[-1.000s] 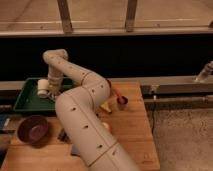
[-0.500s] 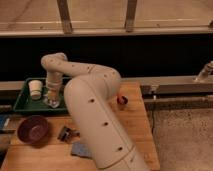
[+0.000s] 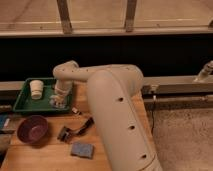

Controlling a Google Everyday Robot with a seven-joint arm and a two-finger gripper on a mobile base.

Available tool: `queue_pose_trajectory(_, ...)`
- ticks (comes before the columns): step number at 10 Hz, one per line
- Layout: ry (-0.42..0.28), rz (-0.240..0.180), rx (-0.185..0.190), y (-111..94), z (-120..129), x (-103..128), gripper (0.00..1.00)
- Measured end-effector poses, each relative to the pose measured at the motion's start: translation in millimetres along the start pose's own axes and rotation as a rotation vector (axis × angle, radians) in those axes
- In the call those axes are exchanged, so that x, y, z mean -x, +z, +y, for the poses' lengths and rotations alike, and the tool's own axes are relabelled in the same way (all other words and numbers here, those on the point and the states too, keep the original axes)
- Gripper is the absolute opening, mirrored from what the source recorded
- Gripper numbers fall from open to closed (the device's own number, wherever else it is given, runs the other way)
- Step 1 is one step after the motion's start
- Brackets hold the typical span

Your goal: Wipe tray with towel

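A green tray (image 3: pixel 21 101) sits at the back left of the wooden table, with a white cup (image 3: pixel 36 88) standing in its left half. My gripper (image 3: pixel 56 101) hangs down over the right part of the tray, to the right of the cup. A blue-grey folded towel (image 3: pixel 82 149) lies on the table near the front, well apart from the gripper. My cream arm (image 3: pixel 112 105) arches across the middle of the view and hides the table behind it.
A maroon bowl (image 3: pixel 32 129) stands on the table in front of the tray. A dark small object (image 3: pixel 76 130) lies between the tray and the towel. A black wall and a metal rail (image 3: pixel 175 85) run behind the table. Carpet lies to the right.
The gripper has moved right inside the tray, away from the cup. The arm has swung to the right and now covers the red object at the table's middle.
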Motion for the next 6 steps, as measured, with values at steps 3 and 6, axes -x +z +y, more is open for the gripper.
queue_pose_trajectory(3,0.000,-0.060,-0.047,17,-30,37,0.00)
queue_pose_trajectory(6,0.002,-0.069,-0.063,29,-62,48,0.00)
